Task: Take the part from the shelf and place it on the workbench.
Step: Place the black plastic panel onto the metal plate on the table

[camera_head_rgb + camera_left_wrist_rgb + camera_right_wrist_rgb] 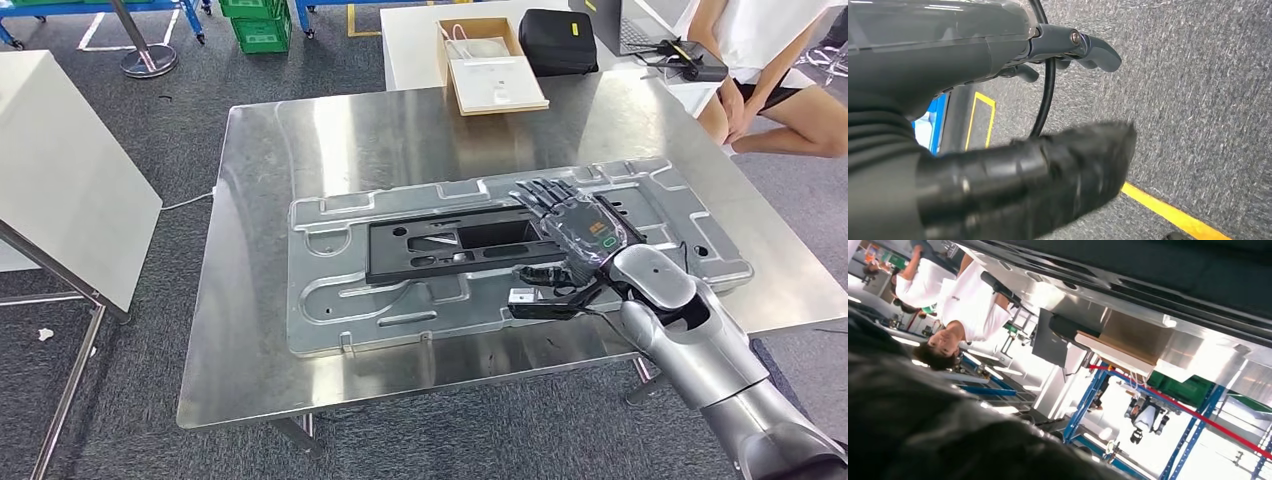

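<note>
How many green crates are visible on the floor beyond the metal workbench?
2, stacked. The upper green crate is cut off by the picture's top edge; the lower green crate sits under it on the grey floor, far left of the workbench. Others may lie out of frame.

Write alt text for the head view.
The robot's right hand rests on a large silver part with a black panel, lying flat on a steel workbench. Behind it, a white table holds an open box and a black bag; a person sits nearby.
</note>
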### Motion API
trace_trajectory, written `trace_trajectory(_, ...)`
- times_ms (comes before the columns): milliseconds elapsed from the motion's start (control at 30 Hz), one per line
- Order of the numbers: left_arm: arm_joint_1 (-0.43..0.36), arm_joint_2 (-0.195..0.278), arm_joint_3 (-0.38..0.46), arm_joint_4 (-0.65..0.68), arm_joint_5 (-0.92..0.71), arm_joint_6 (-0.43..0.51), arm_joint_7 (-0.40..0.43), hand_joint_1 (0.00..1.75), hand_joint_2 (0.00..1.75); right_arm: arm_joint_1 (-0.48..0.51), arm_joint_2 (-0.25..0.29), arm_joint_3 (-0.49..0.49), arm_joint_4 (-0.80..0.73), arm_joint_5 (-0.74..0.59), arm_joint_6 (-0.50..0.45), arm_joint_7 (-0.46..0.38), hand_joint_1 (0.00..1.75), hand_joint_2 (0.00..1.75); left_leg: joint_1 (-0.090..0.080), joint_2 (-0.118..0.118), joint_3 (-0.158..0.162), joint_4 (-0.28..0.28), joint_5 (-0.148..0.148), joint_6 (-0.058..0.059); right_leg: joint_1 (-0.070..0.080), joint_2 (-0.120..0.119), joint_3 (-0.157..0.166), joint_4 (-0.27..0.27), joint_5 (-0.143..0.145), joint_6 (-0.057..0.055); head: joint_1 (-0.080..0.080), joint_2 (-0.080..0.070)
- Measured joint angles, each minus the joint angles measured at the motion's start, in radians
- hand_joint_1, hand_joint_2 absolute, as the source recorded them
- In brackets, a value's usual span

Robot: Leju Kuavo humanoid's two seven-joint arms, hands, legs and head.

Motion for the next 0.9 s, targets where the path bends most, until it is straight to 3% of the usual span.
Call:
trace_trajectory(167, -0.001, 0.000, 0.002, 0.000, 0.000, -0.001, 0.000, 0.00, 0.00, 0.003, 0.000, 0.000, -0.003, -0.001, 0.000, 0.000, 0.00, 0.00, 0.003, 0.002, 0.006, -0.016, 0.015, 0.019, 0.000, 0.001, 0.004, 0.002, -0.007, 0.018, 0.000, 0.000)
trace_trajectory(233, -0.002, -0.001, 0.003, 0.000, 0.000, -0.002, -0.001, 0.00, 0.00, 0.004, -0.001, -0.001, -0.005, -0.001, 0.000, 0.000, 0.00, 0.00, 0.008, 0.005, 0.009, -0.029, 0.026, 0.026, 0.000, 0.001, -0.022, 0.072, -0.065, 0.020, 0.000, 0.000)
trace_trajectory(300, -0.002, -0.001, 0.004, 0.000, -0.002, -0.005, -0.001, 0.00, 0.00, 0.009, -0.001, -0.001, -0.005, -0.002, 0.000, 0.000, 0.00, 0.00, 0.007, 0.006, 0.003, -0.027, 0.028, 0.028, 0.001, 0.001, -0.072, 0.197, -0.133, 0.021, 0.000, 0.000)
trace_trajectory(333, -0.002, -0.001, 0.004, 0.000, -0.003, -0.007, -0.001, 0.00, 0.00, 0.013, -0.001, -0.001, -0.005, -0.002, 0.000, 0.000, 0.00, 0.00, 0.006, 0.006, -0.001, -0.024, 0.028, 0.028, 0.001, 0.001, -0.088, 0.240, -0.146, 0.022, 0.000, 0.000)
trace_trajectory(367, -0.002, -0.001, 0.004, 0.000, -0.005, -0.008, -0.001, 0.00, 0.00, 0.016, -0.001, -0.001, -0.005, -0.002, 0.000, 0.000, 0.00, 0.00, 0.006, 0.006, -0.006, -0.020, 0.029, 0.028, 0.000, 0.001, -0.090, 0.251, -0.139, 0.023, 0.000, 0.000)
trace_trajectory(400, -0.002, -0.001, 0.005, 0.000, -0.006, -0.010, -0.001, 0.00, 0.00, 0.018, -0.002, -0.001, -0.005, -0.002, 0.000, 0.000, 0.00, 0.00, 0.006, 0.006, -0.011, -0.014, 0.029, 0.027, 0.000, 0.001, -0.073, 0.224, -0.116, 0.023, 0.000, 0.000)
trace_trajectory(467, -0.002, -0.001, 0.005, 0.000, -0.007, -0.014, -0.001, 0.00, 0.00, 0.017, -0.004, -0.002, -0.007, -0.002, 0.000, 0.000, 0.00, 0.00, 0.006, 0.005, -0.022, 0.000, 0.029, 0.024, 0.000, 0.001, -0.005, 0.104, -0.061, 0.019, 0.000, 0.000)
trace_trajectory(533, -0.003, -0.001, 0.005, 0.000, -0.008, -0.018, -0.002, 0.00, 0.00, 0.016, -0.010, -0.004, -0.012, -0.002, 0.001, 0.000, 0.00, 0.00, 0.005, 0.003, -0.030, 0.009, 0.031, 0.014, 0.006, 0.001, 0.035, 0.023, -0.036, 0.009, 0.000, 0.000)
trace_trajectory(633, -0.003, -0.001, 0.005, 0.000, -0.009, -0.021, -0.002, 0.00, 0.00, 0.012, -0.019, -0.007, -0.019, -0.002, 0.005, 0.000, 0.00, 0.00, 0.005, 0.002, -0.037, 0.011, 0.039, -0.008, 0.008, -0.001, 0.029, 0.007, -0.023, -0.011, 0.000, 0.000)
trace_trajectory(667, -0.002, -0.002, 0.006, 0.000, -0.010, -0.021, -0.002, 0.00, 0.00, 0.010, -0.020, -0.008, -0.021, -0.002, 0.008, 0.000, 0.00, 0.00, 0.006, 0.002, -0.043, 0.021, 0.026, -0.015, 0.006, -0.002, 0.025, 0.002, -0.014, -0.019, 0.000, 0.000)
trace_trajectory(733, -0.002, -0.001, 0.006, 0.000, -0.011, -0.022, -0.002, 0.00, 0.00, 0.008, -0.022, -0.009, -0.025, -0.002, 0.013, 0.000, 0.00, 0.00, 0.012, 0.004, -0.069, 0.093, -0.045, -0.027, 0.000, -0.006, 0.009, -0.005, 0.005, -0.033, -0.001, 0.000)
trace_trajectory(800, -0.003, 0.000, 0.006, 0.000, -0.011, -0.023, -0.002, 0.00, 0.00, 0.006, -0.023, -0.010, -0.027, -0.002, 0.017, 0.000, 0.00, 0.00, 0.019, 0.006, -0.103, 0.213, -0.129, -0.038, 0.000, -0.007, -0.013, -0.004, 0.021, -0.036, -0.001, 0.000)
trace_trajectory(833, -0.003, 0.000, 0.006, 0.000, -0.012, -0.023, -0.002, 0.00, 0.00, 0.006, -0.023, -0.011, -0.027, -0.002, 0.019, 0.000, 0.00, 0.00, 0.023, 0.006, -0.109, 0.258, -0.146, -0.042, 0.000, -0.008, -0.025, -0.002, 0.028, -0.034, -0.001, 0.000)
trace_trajectory(867, -0.004, 0.001, 0.006, 0.000, -0.013, -0.025, -0.002, 0.00, 0.00, 0.006, -0.023, -0.011, -0.027, -0.002, 0.021, -0.001, 0.00, 0.00, 0.026, 0.006, -0.100, 0.274, -0.143, -0.046, -0.001, -0.009, -0.037, 0.000, 0.036, -0.032, -0.001, 0.000)
trace_trajectory(900, -0.004, 0.001, 0.006, 0.000, -0.013, -0.026, -0.002, 0.00, 0.00, 0.005, -0.023, -0.011, -0.027, -0.002, 0.022, -0.001, 0.00, 0.00, 0.029, 0.007, -0.074, 0.253, -0.121, -0.048, -0.002, -0.010, -0.048, 0.002, 0.043, -0.028, -0.001, 0.000)
